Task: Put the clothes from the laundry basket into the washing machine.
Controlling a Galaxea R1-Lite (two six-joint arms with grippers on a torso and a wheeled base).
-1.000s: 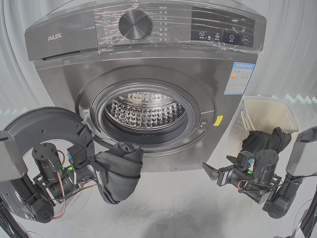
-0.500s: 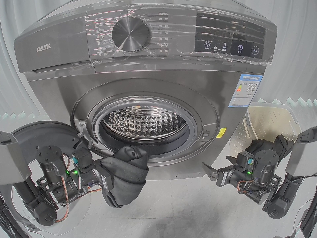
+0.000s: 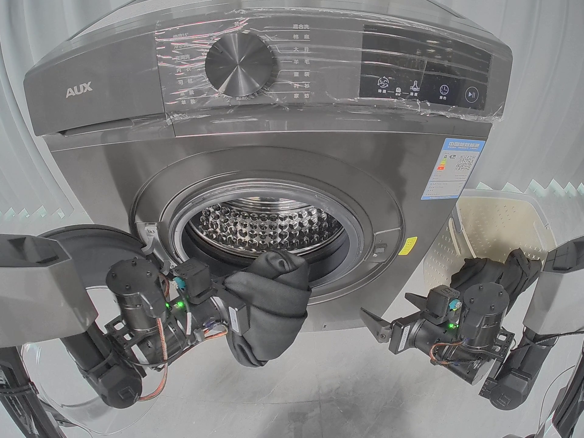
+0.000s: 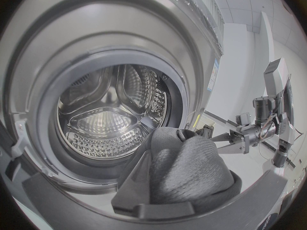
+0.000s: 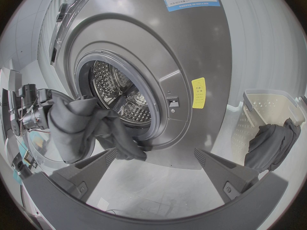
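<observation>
Now the left gripper (image 3: 246, 314) has swung rightward, away from the open door (image 3: 79, 244), carrying the dark garment (image 3: 274, 302) with it. Half a second ago the bundle hung below and to the left of the opening; its top now overlaps the lower lip of the drum (image 3: 261, 226). The washing machine (image 3: 274, 129) itself sits where it did half a second back, so this is the arm's move and not the camera's. The fingers are closed on the cloth, which bulges around them. By my reading the loading step is close to its end — the garment still has to go over the rim and in. Further right, the right gripper (image 3: 386, 305) has drifted slightly left, fingers spread wide and holding nothing. Beyond it, more dark clothes (image 3: 493, 272) lie draped in the laundry basket (image 3: 505, 214), so the job is far from done.

The left wrist view looks straight into the drum and shows it bare, which the head view confirms. The right wrist view shows from the side that the garment hangs outside the door seal — a loose tail dangles below the rim and may snag there.
</observation>
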